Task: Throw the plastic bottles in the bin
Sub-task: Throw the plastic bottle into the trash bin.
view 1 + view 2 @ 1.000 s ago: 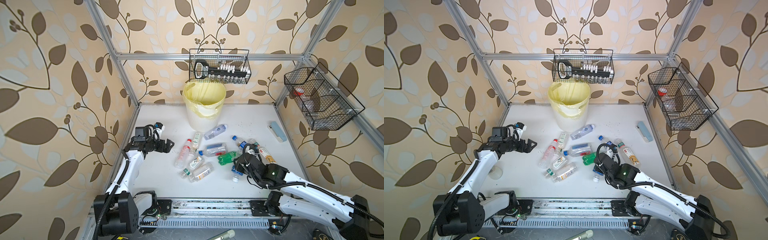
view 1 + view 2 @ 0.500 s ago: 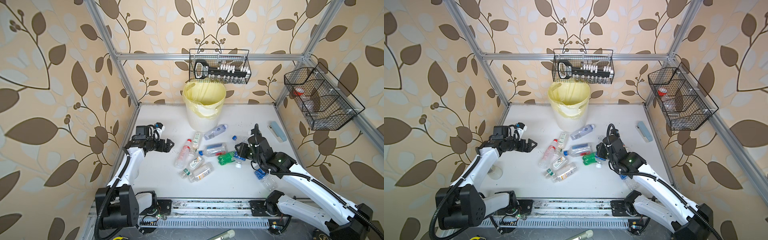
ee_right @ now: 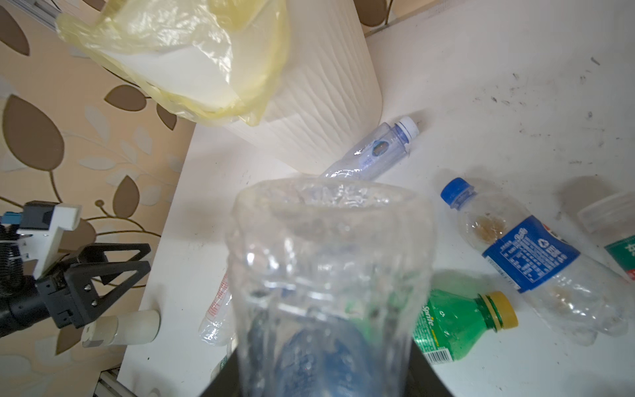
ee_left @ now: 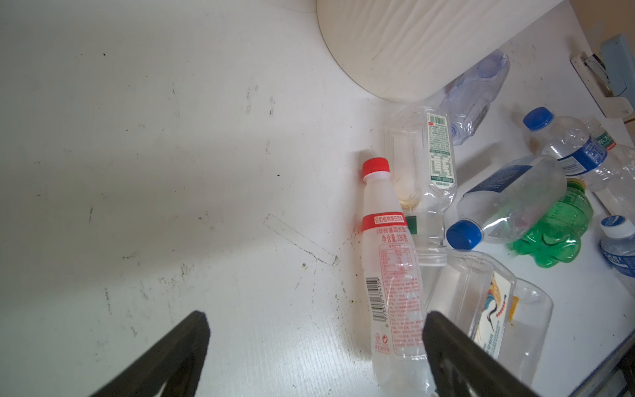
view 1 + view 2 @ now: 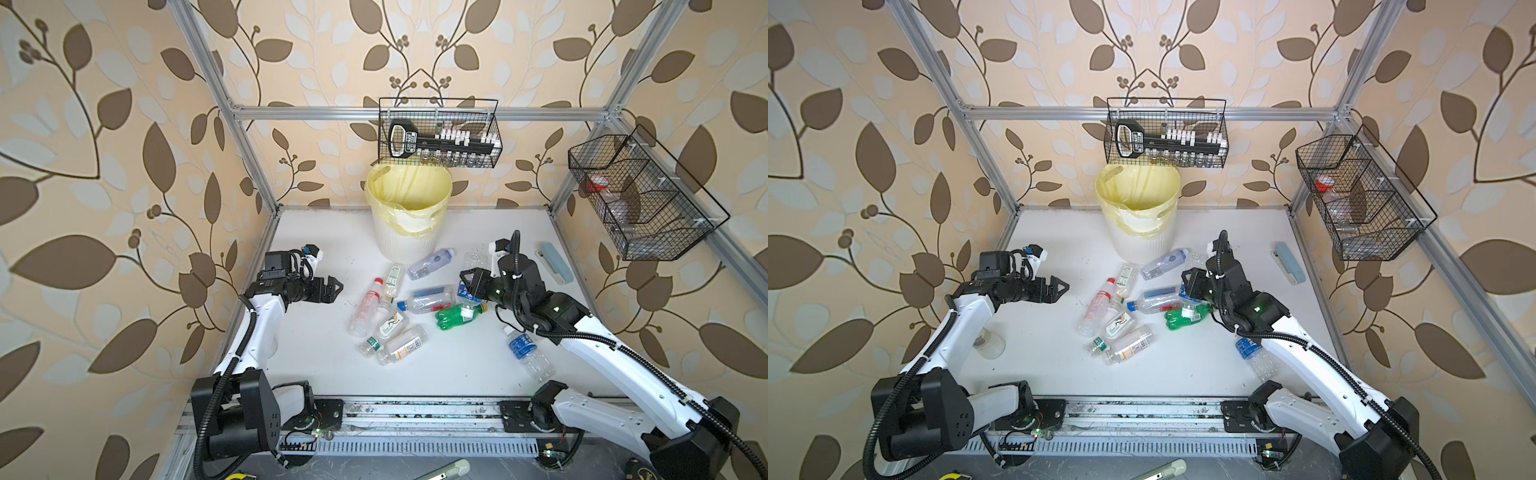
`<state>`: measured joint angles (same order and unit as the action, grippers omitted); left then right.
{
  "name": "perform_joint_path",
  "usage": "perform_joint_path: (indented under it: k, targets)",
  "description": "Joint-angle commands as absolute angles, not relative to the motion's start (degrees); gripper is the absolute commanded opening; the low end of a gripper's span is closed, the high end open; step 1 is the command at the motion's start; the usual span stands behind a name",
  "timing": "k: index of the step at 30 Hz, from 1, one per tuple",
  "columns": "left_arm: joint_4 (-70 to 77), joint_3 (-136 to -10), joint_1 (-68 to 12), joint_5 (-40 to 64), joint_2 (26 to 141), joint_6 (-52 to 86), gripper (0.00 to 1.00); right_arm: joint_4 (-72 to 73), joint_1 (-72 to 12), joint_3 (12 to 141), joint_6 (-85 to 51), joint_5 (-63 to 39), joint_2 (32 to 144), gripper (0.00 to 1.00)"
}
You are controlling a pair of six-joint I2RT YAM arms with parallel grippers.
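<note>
While right gripper (image 5: 468,286) clamps clear bottle (image 3: 330,268), jaws hidden behind it

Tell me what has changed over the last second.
The right gripper, shut on a clear blue-labelled bottle, has lifted from low at the front right and swung back toward the bin; it is not over the rim yet. Another blue-labelled bottle, which the arm covered before, now lies in plain sight. The left gripper stayed open and still, and the pile of bottles did not move.
</note>
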<state>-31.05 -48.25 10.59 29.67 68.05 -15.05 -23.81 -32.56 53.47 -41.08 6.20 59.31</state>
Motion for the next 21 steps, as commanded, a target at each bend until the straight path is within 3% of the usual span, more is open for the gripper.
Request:
perform_joint_path:
  k: [1,21]
  targets:
    - [-31.99,-50.66,11.31,31.11,67.5,-15.53,0.99,-21.49,-32.41,56.88,-40.34,6.03,59.68,0.39]
    - [-31.99,-50.41,11.6,35.5,68.74,-15.21,0.99,-16.31,-32.8,72.57,-37.06,7.06,66.75,0.37]
